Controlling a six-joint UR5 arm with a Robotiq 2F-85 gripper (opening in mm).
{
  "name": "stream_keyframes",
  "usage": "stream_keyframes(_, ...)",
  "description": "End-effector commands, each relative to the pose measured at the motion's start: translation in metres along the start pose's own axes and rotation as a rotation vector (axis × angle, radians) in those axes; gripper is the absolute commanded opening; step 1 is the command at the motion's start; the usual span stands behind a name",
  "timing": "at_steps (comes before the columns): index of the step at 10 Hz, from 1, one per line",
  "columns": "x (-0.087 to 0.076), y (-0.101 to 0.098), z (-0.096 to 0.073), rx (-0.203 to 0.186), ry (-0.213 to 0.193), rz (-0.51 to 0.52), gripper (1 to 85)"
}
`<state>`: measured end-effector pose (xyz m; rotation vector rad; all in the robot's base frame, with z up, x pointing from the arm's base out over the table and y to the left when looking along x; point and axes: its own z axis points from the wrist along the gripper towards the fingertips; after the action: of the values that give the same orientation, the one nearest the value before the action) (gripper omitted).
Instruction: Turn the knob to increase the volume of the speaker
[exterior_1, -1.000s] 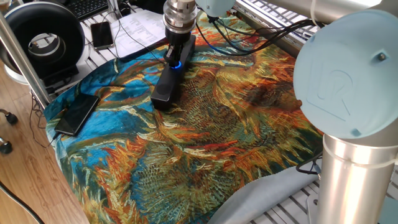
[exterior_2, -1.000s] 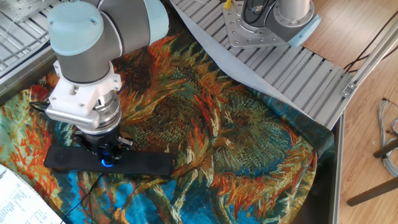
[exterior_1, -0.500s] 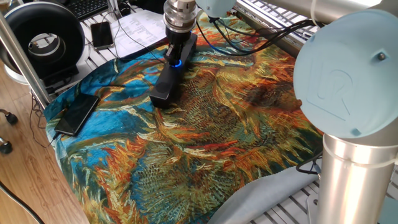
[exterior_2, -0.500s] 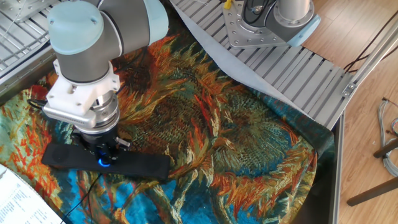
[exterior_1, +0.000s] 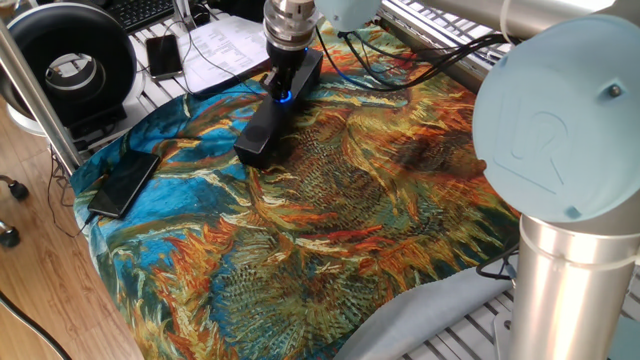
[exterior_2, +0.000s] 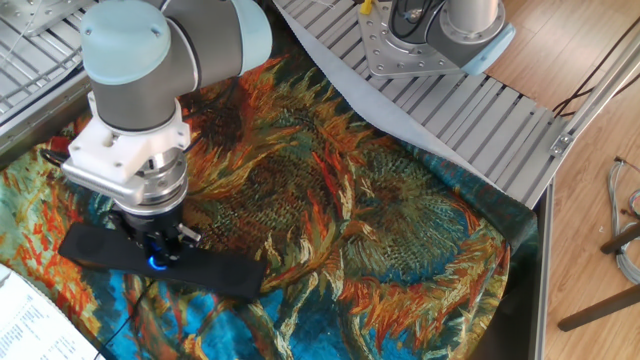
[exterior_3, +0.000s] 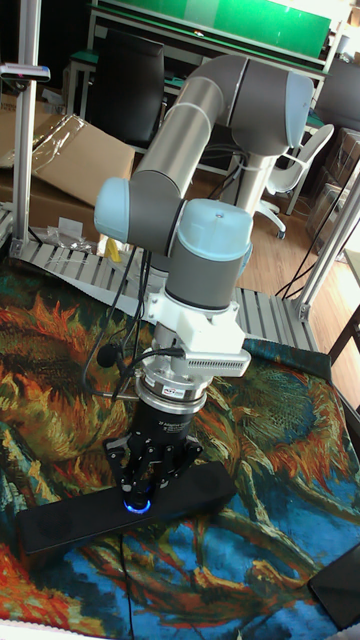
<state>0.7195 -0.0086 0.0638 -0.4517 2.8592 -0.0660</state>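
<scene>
The speaker (exterior_1: 258, 135) is a long matte-black bar lying on the sunflower-print cloth, at the cloth's back left in one fixed view. Its knob (exterior_1: 284, 97) glows blue partway along the bar. My gripper (exterior_1: 284, 88) points straight down onto the knob, its fingers shut around it and hiding most of the dial. From the other side the speaker (exterior_2: 220, 273) lies slanted, with the blue knob (exterior_2: 157, 263) showing under the gripper (exterior_2: 157, 253). The tall view shows the speaker (exterior_3: 70, 530), the knob (exterior_3: 136, 506) and the gripper (exterior_3: 140, 494) from the front.
A flat black phone (exterior_1: 122, 183) lies on the cloth's left edge, and a second phone (exterior_1: 163, 55) lies beside papers (exterior_1: 235, 42). A big round black-and-white device (exterior_1: 70, 65) stands at the back left. Cables (exterior_1: 400, 72) trail behind the speaker. The arm's base (exterior_2: 425, 40) stands on slatted rails.
The whole speaker has swung round on the cloth with the gripper's turn. Its near end has slid left and its far end right. The gripper stays clamped on the knob.
</scene>
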Motion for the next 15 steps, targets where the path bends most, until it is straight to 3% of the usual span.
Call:
stream_keyframes(1,-0.005,-0.006,-0.001,0.008,-0.02,0.047,17.0)
stream_keyframes(7,-0.011,-0.016,0.001,0.027,-0.038,0.101,17.0)
stream_keyframes(9,-0.01,-0.015,0.001,0.021,-0.035,0.122,17.0)
stream_keyframes(12,-0.013,-0.007,0.002,-0.018,-0.043,0.2,15.7)
stream_keyframes(15,-0.016,-0.005,0.002,-0.025,-0.049,0.24,15.7)
